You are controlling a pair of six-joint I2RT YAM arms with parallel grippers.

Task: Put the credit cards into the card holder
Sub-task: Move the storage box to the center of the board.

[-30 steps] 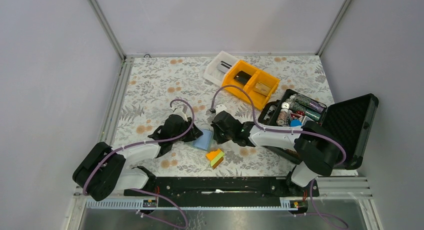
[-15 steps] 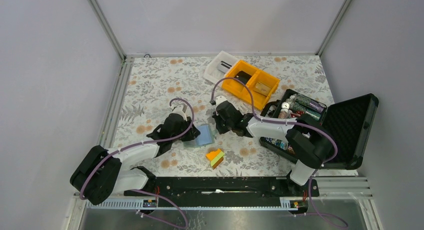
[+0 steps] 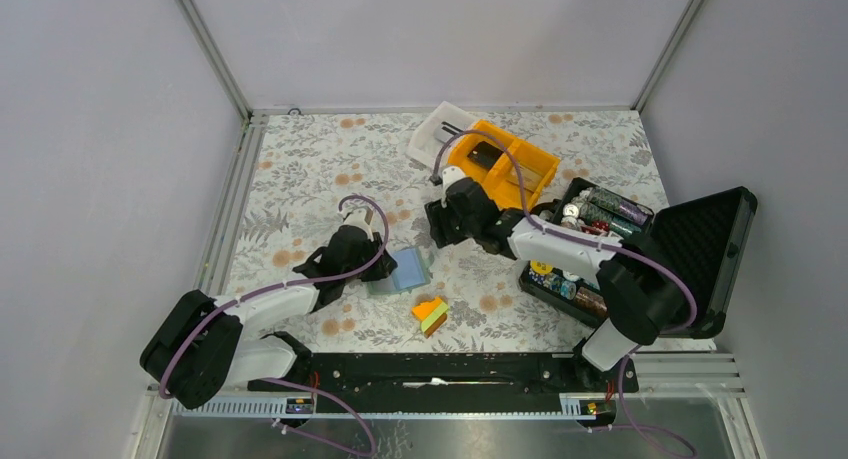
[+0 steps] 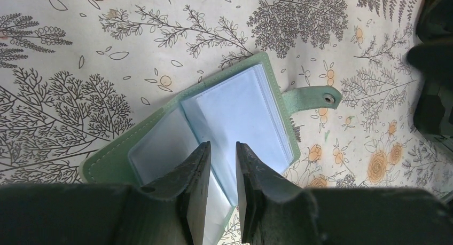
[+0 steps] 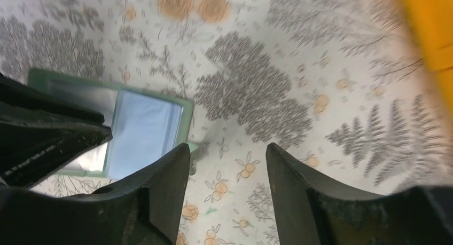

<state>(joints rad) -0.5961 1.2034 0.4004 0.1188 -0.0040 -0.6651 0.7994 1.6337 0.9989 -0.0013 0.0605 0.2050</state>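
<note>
The card holder lies open on the floral cloth, a green bifold with clear pockets, also seen in the right wrist view. My left gripper rests on its near half. Its jaws are almost together, with a pocket leaf running between the tips. My right gripper hovers just behind and to the right of the holder, open, with only cloth between its fingers. The credit cards sit at the back: a black one and a tan one in the orange bin, a white striped one in the white tray.
An orange-yellow-green wedge block lies in front of the card holder. The open black case, with batteries and poker chips in it, stands at the right. The orange bin and white tray are behind my right arm.
My right gripper has drawn back from the card holder toward the orange bin and opened. The holder's blue panel is now uncovered. My left gripper has stayed put.
</note>
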